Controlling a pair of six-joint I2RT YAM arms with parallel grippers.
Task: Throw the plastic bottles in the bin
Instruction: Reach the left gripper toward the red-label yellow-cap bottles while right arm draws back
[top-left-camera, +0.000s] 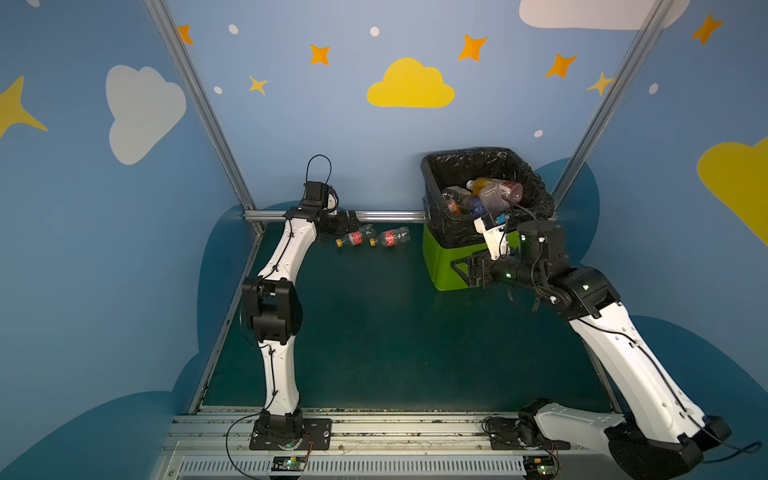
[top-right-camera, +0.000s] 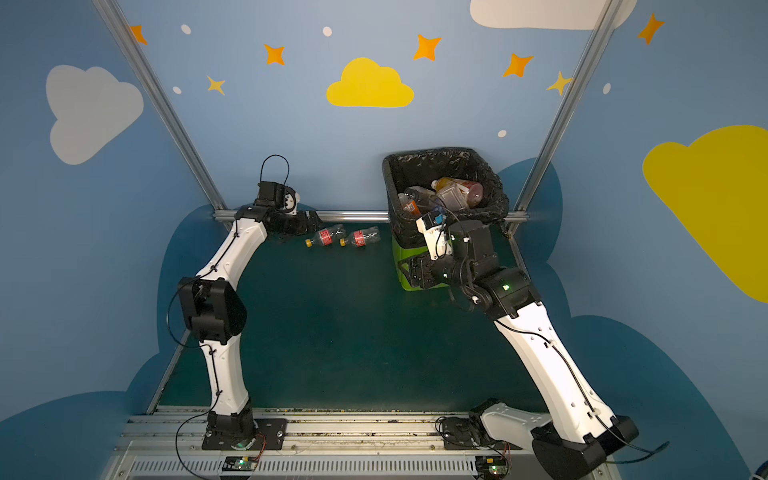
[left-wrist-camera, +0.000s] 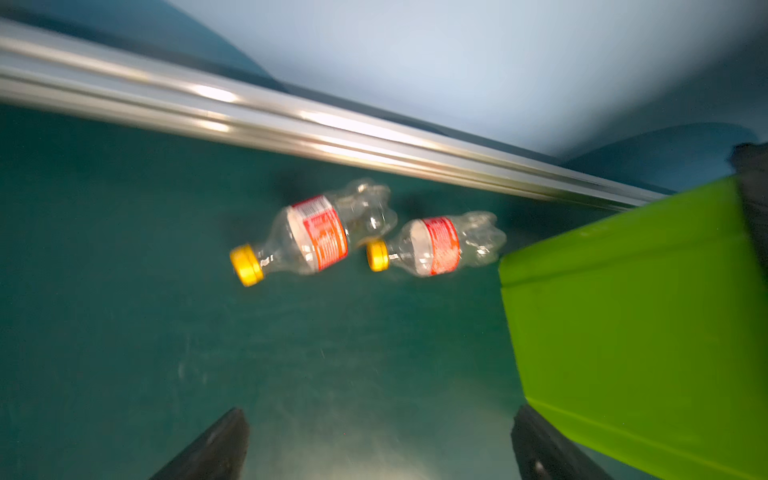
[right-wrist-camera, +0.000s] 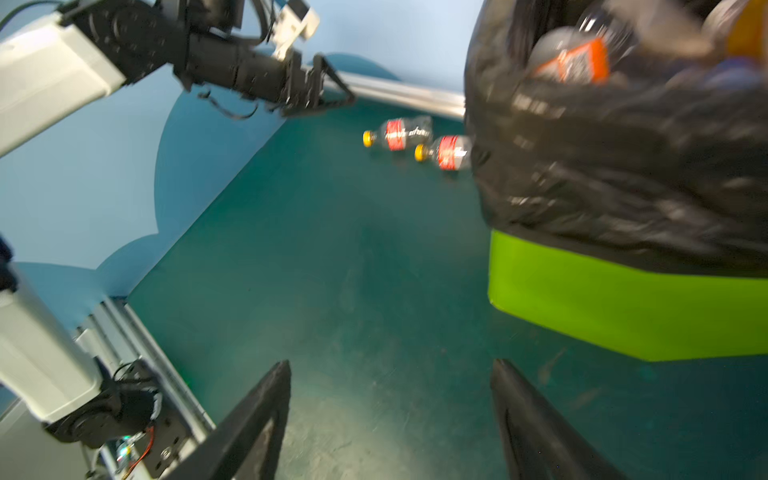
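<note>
Plainly the left tool (left-wrist-camera: 380, 415), spread wide and empty, is nearer: just ahead of it the near bottle (left-wrist-camera: 311, 235) and far bottle (left-wrist-camera: 440, 245), crumpled clear plastic with red labels, lie end to end on the teal worktop (left-wrist-camera: 166, 353), long axes along the back rail (left-wrist-camera: 291, 124), yellow caps away from the glossy lime bin (left-wrist-camera: 644, 311); the right tool (right-wrist-camera: 390, 365), partly spread, holds nothing

The left arm (top-left-camera: 279, 266) is arching forward with its elbow raised, and the left pincer (top-left-camera: 354, 222) is pointing rightward in both top views, held well above the worktop, jaws gaping wide and empty. The right arm (top-left-camera: 631, 357) is leaning inward, wrist folded, and the right pincer (right-wrist-camera: 390, 365) is pointing leftward, jaws parted with nothing between them.
</note>
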